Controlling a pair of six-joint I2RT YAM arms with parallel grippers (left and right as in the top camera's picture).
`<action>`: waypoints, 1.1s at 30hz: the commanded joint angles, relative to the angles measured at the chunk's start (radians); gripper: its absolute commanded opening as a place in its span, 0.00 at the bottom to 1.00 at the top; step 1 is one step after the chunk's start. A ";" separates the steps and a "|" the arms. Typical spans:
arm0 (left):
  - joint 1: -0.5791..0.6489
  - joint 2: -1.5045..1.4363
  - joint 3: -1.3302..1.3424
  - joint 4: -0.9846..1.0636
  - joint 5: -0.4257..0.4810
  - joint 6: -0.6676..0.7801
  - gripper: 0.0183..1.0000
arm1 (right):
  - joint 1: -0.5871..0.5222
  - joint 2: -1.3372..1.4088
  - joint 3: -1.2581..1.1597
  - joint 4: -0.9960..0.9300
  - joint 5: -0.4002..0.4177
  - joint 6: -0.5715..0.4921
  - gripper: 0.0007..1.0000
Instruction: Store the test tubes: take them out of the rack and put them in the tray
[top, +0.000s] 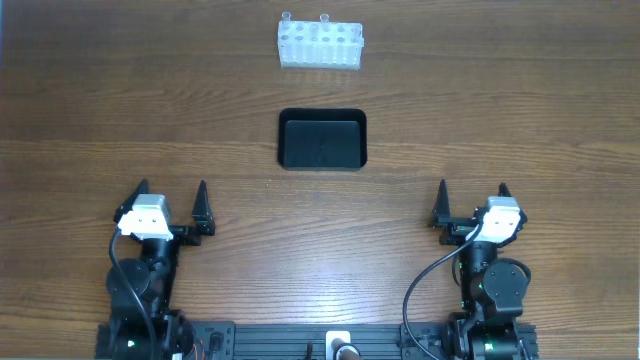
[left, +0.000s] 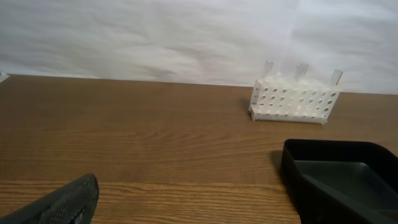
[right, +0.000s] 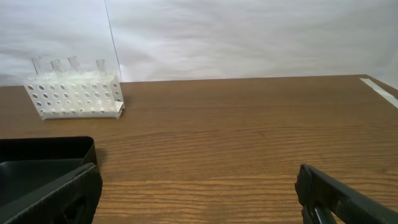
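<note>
White rack (top: 320, 45) at 12 o'clock of black tray (top: 322, 139), holding upright tubes (right: 73, 62). Left gripper (top: 172, 185) at 8 o'clock, right gripper (top: 472, 186) at 4, both spread open, empty, well apart from tray.

surface: wooden table (top: 100, 100) (brown, grain running side to side) | on it: white perforated rack (top: 320, 55), far middle, standing upright | black tray (top: 322, 140), flat on table, nearer than rack, close but not touching

tray (left: 291, 167) cut off by edge, both wrist views | test tubes (top: 286, 18) in rack (top: 320, 50): count unclear
</note>
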 joint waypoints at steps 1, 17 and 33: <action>-0.005 0.004 -0.003 -0.005 -0.015 -0.014 1.00 | -0.004 0.003 -0.005 -0.003 0.016 0.006 0.99; -0.031 0.134 0.050 0.274 0.024 -0.066 1.00 | -0.004 0.003 -0.005 -0.003 0.016 0.006 0.99; -0.153 1.332 0.814 0.437 -0.005 -0.063 1.00 | -0.004 0.003 -0.005 -0.003 0.016 0.006 0.99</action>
